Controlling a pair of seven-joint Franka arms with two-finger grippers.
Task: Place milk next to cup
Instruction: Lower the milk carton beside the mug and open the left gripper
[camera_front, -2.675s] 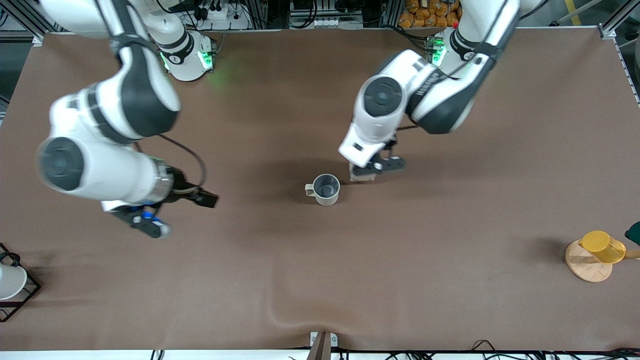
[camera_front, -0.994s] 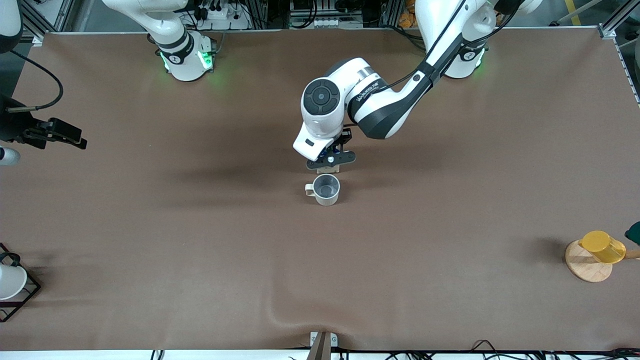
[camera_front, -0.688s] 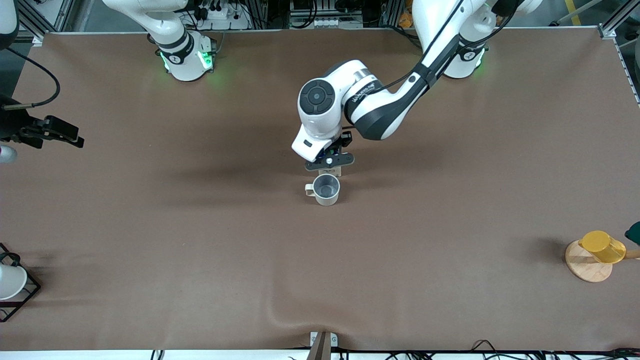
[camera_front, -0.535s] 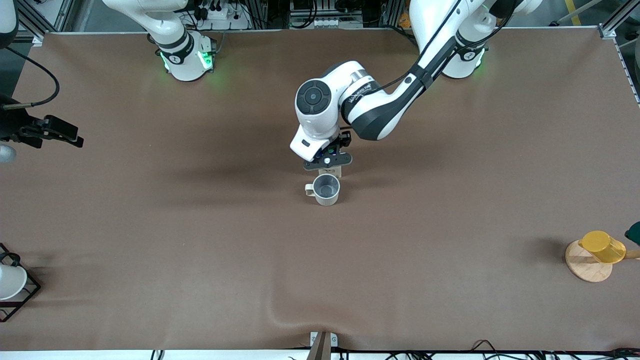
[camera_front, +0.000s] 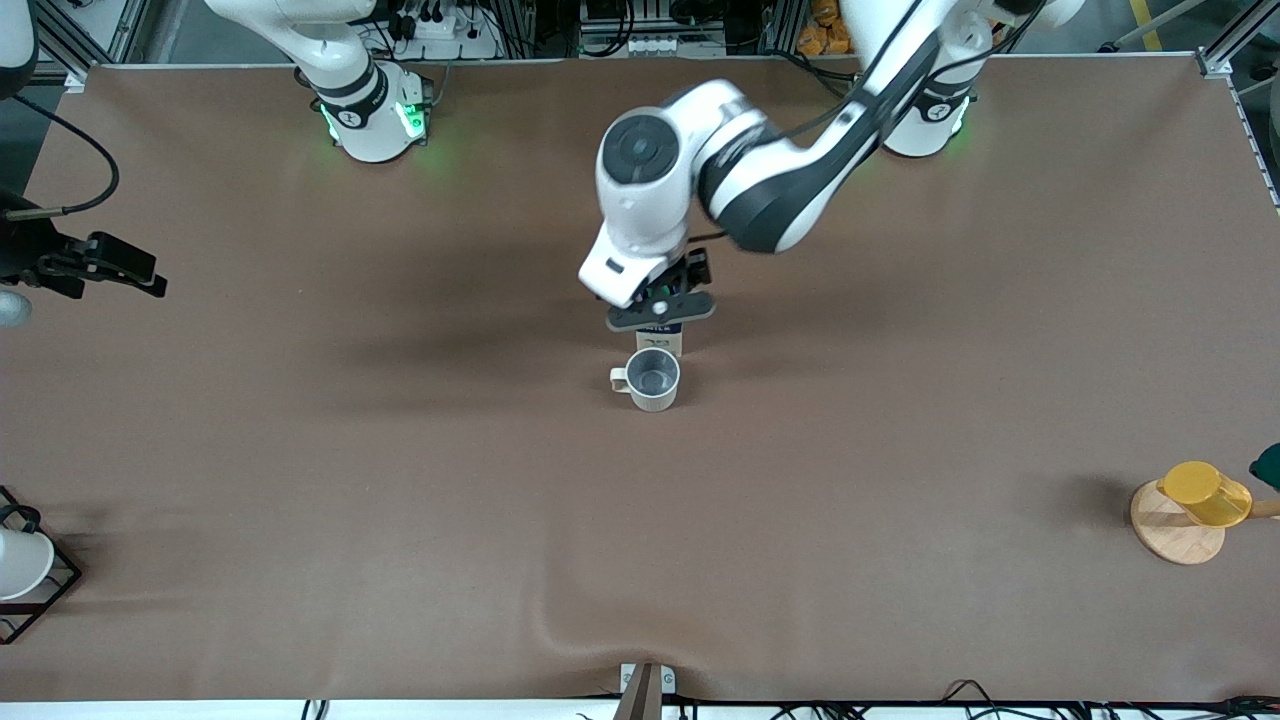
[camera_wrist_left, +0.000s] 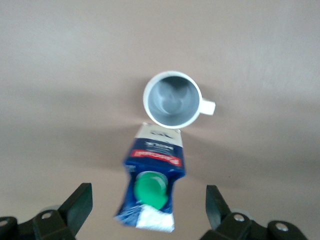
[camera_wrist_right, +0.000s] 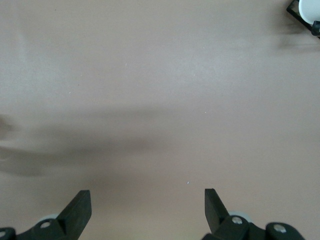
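The milk (camera_front: 664, 338) stands upright on the table beside the cup (camera_front: 652, 378), just farther from the front camera and close to its rim. The cup is an off-white mug with a grey-blue inside. My left gripper (camera_front: 660, 310) is open and hangs above the milk, not touching it. In the left wrist view the milk (camera_wrist_left: 155, 170) with its green cap sits below and between the spread fingers (camera_wrist_left: 80, 200), with the cup (camera_wrist_left: 171, 100) next to it. My right gripper (camera_wrist_right: 147, 200) is open and empty over bare table at the right arm's end, where that arm waits.
A yellow cup (camera_front: 1205, 495) hangs on a wooden mug stand with a round base at the left arm's end. A white cup in a black wire rack (camera_front: 20, 565) stands at the right arm's end, near the front camera; it also shows in the right wrist view (camera_wrist_right: 306, 12).
The left gripper carried the milk to the cup, then let go and rose above it. The right arm drew back to the table's end and has stayed there.
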